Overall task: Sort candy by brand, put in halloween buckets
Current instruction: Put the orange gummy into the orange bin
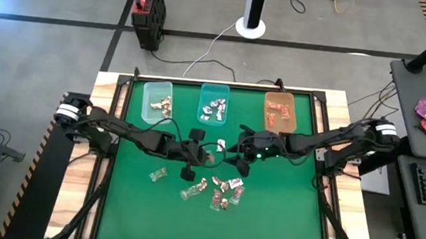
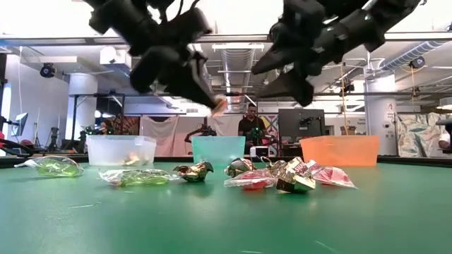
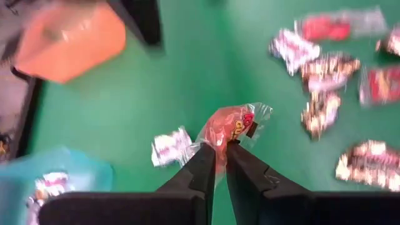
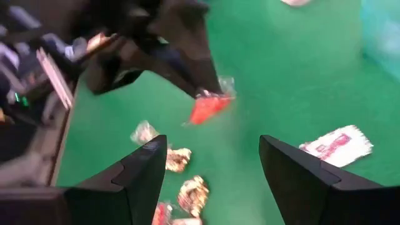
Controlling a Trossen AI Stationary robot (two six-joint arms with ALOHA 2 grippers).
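My left gripper [image 3: 220,149] is clenched on a red candy [image 3: 232,125], its clear crinkled wrapper pinched between my two dark fingers and lifted off the green mat [image 1: 282,218]. From above, my own wrist covers most of that sweet, so only a speck of red shows. The print on the wrapper is too blurred to read.

My right gripper [image 4: 212,164] hangs beside it with its jaws spread wide and nothing between them, just on the orange bucket [image 1: 280,112] side of the held sweet.

The loose pile of candy [image 1: 222,191] lies on the mat farther from the orange bucket than my grippers are: crumpled gold-brown foils, red pieces in clear film, and two pale-green clear ones off to one side. One silvery-white piece [image 3: 170,147] lies alone under my left gripper.

The orange bucket, teal bucket [image 1: 214,104] and clear-green bucket [image 1: 156,101] stand in a row, translucent plastic, each with some sweets inside; what brands they hold I cannot tell.
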